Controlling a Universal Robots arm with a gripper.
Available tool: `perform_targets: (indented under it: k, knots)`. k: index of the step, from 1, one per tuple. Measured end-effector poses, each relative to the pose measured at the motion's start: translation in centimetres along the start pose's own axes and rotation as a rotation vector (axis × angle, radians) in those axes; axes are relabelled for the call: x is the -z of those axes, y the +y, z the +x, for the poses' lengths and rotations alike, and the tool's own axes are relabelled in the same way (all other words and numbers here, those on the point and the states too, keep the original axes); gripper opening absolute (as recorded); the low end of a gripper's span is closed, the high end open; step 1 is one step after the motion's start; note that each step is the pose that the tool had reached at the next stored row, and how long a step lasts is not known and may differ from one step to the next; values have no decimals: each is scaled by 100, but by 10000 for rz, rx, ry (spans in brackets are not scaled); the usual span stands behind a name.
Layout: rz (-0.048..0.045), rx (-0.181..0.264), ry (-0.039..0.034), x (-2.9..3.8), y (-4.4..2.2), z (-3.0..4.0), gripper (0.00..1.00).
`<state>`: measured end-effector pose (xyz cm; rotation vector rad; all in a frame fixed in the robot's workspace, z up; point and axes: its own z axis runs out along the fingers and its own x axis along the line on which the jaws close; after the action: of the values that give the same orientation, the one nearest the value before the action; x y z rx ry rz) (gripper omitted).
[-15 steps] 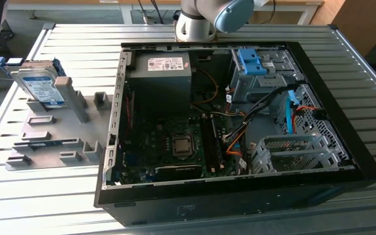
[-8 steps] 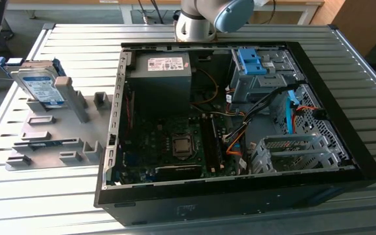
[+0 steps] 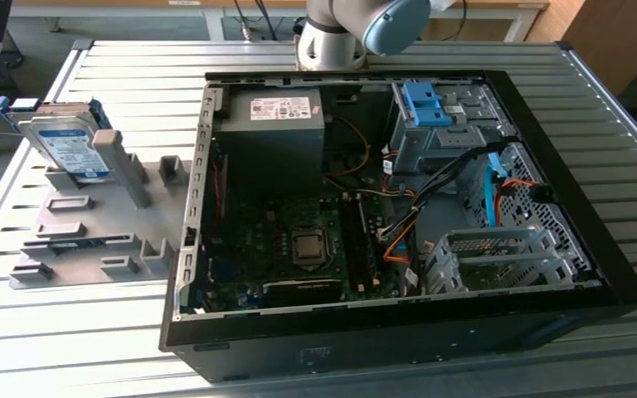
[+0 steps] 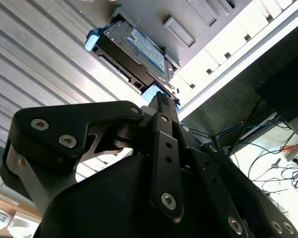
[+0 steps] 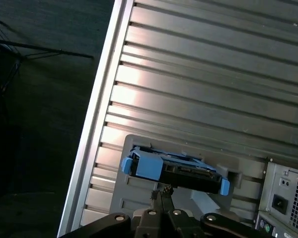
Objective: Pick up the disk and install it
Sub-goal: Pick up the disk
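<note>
The disk (image 3: 62, 141), a silver hard drive with a white-and-blue label and blue rails, stands tilted on edge in a grey fixture plate (image 3: 92, 236) at the exterior view's left. Both wrist views look along my gripper (image 4: 159, 97) toward the disk (image 4: 137, 49). The gripper (image 5: 161, 190) hangs above the table, apart from the disk (image 5: 175, 168). Its fingers are shut together with nothing between them. The arm (image 3: 347, 29) is at the far edge of the table, behind the computer case.
An open black computer case (image 3: 584, 249) lies on the slatted metal table (image 3: 86, 323). It contains a grey power-supply box (image 3: 279, 124), a motherboard, cables, a grey bay with blue brackets (image 3: 435, 112) and an empty metal cage (image 3: 496, 257). Several grey blocks stand on the fixture plate.
</note>
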<state>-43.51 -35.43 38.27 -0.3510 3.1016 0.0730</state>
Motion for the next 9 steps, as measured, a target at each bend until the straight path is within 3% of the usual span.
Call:
perform_targets:
  k: [9]
  knots:
    - [-31, 1253, 55, -2, 1, 4, 11]
